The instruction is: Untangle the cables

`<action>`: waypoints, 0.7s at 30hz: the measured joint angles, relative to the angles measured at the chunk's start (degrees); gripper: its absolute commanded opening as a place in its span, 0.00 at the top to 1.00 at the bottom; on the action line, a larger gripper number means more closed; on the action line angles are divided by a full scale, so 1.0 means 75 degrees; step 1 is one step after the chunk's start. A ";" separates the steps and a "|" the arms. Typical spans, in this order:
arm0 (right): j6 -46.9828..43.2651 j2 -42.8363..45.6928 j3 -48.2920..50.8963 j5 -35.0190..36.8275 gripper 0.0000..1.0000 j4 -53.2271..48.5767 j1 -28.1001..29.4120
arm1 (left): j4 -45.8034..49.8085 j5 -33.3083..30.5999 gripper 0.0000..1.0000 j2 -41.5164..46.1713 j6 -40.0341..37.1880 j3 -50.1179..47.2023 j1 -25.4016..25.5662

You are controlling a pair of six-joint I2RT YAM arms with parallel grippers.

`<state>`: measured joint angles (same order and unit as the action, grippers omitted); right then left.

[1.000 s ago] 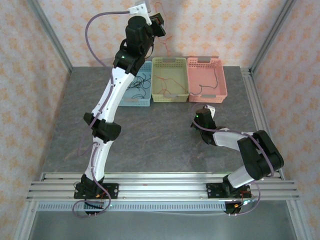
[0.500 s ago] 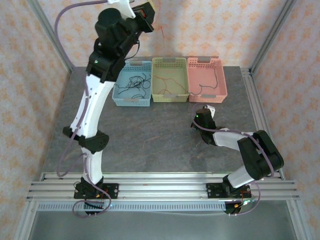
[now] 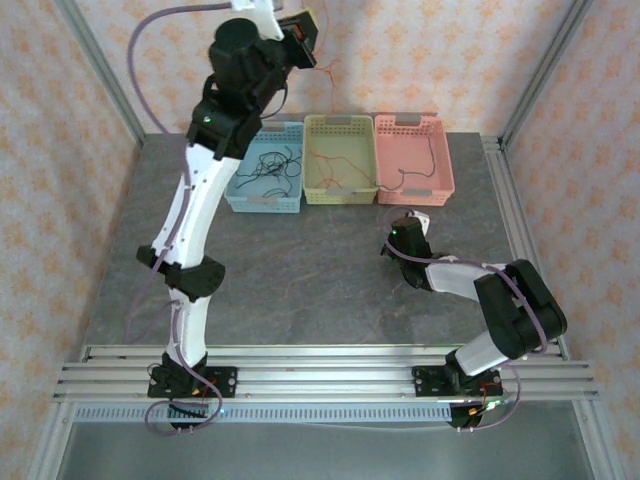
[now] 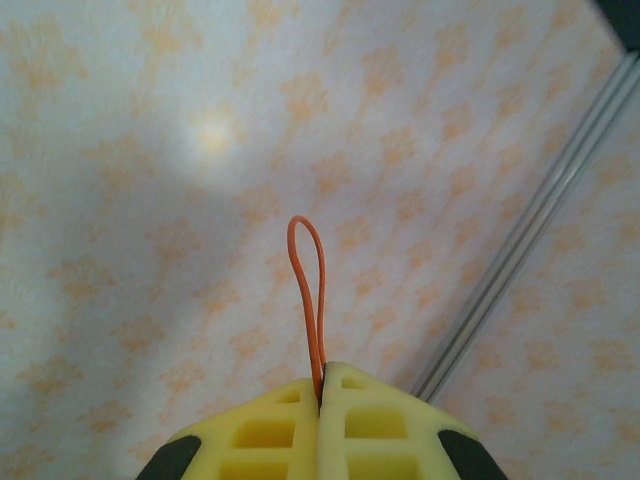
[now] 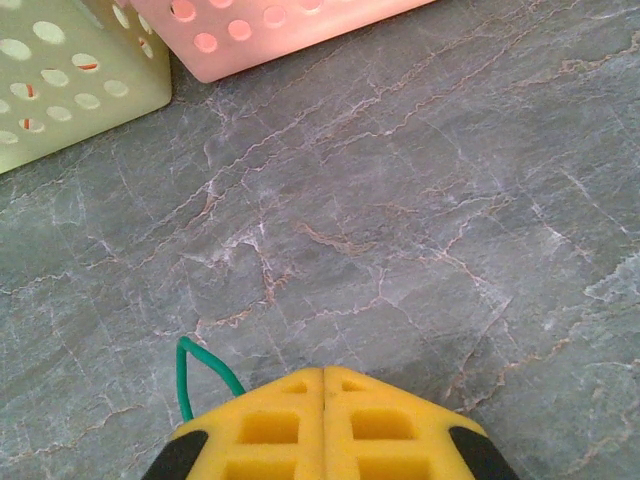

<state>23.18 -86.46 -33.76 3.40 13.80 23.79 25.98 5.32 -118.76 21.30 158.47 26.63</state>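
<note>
My left gripper [image 3: 308, 27] is raised high against the back wall, above the baskets. It is shut on a thin orange-red cable [image 4: 308, 290], whose loop sticks up out of the closed yellow jaws [image 4: 322, 385]. The rest of the cable [image 3: 322, 68] dangles below. My right gripper [image 3: 398, 238] sits low over the table in front of the pink basket [image 3: 410, 122], jaws shut [image 5: 323, 372]. A green cable [image 5: 188, 372] loops out from under its left finger, and the pinch itself is hidden. More black cables [image 3: 270, 165] lie in the blue basket [image 3: 265, 205].
Three baskets stand in a row at the back: blue, yellow-green [image 3: 340, 122] with an orange-red wire inside, and pink with thin wires. In the right wrist view the yellow-green [image 5: 60, 70] and pink [image 5: 270, 30] basket walls are just ahead. Grey marble tabletop [image 3: 300, 270] lies between baskets and arm bases.
The left arm swung its upper part left and higher, then a little back right, still gripping the orange-red cable. The right arm has stayed put.
</note>
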 measured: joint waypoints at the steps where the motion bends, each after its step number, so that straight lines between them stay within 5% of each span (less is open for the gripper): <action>1: 0.0000 -0.0003 0.0000 -0.0003 1.00 0.0000 0.0000 | -0.0003 0.0003 1.00 -0.0163 -0.0052 0.0000 -0.0006; 21: 0.0000 -0.0082 -0.0009 -0.0061 1.00 0.0000 0.0000 | -0.0210 0.0000 1.00 -0.2506 -0.0262 0.0128 -0.0259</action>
<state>23.18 -87.07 -33.82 2.94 13.80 23.79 24.40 5.32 -137.56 19.33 159.44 24.69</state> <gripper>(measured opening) 0.044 0.045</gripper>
